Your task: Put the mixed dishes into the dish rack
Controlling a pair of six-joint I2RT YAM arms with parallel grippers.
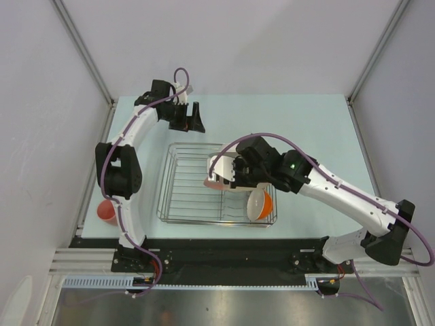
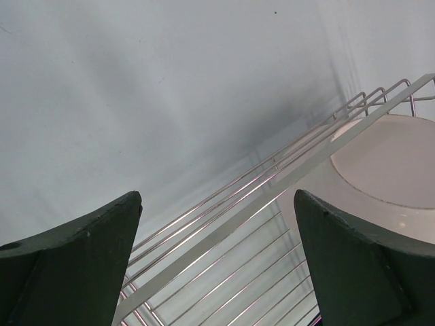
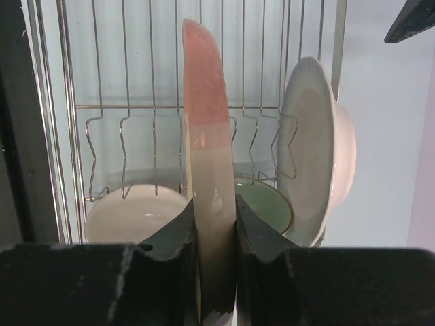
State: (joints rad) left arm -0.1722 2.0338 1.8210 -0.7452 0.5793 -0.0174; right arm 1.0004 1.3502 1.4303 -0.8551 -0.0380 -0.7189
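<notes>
My right gripper [image 1: 230,175] [image 3: 215,204] is shut on the pink-and-cream plate [image 3: 206,129] [image 1: 212,183], which it holds on edge over the dish rack [image 1: 187,193] [image 3: 136,106]. The white shallow bowl [image 3: 316,149] [image 1: 219,164] stands upright just beyond the plate. The sage green bowl [image 3: 268,204] lies low between them, and the orange-outside white-inside bowl [image 1: 260,204] [image 3: 136,214] leans at the rack's near right. My left gripper [image 1: 194,121] [image 2: 217,197] hangs open and empty past the rack's far rim [image 2: 272,183], looking at the white bowl's underside [image 2: 387,163].
A small orange-red cup [image 1: 105,212] sits on the pale table [image 1: 306,129] at the near left, partly behind the left arm. White enclosure walls close in the table at the back and both sides. The rack's left half holds only bare wires.
</notes>
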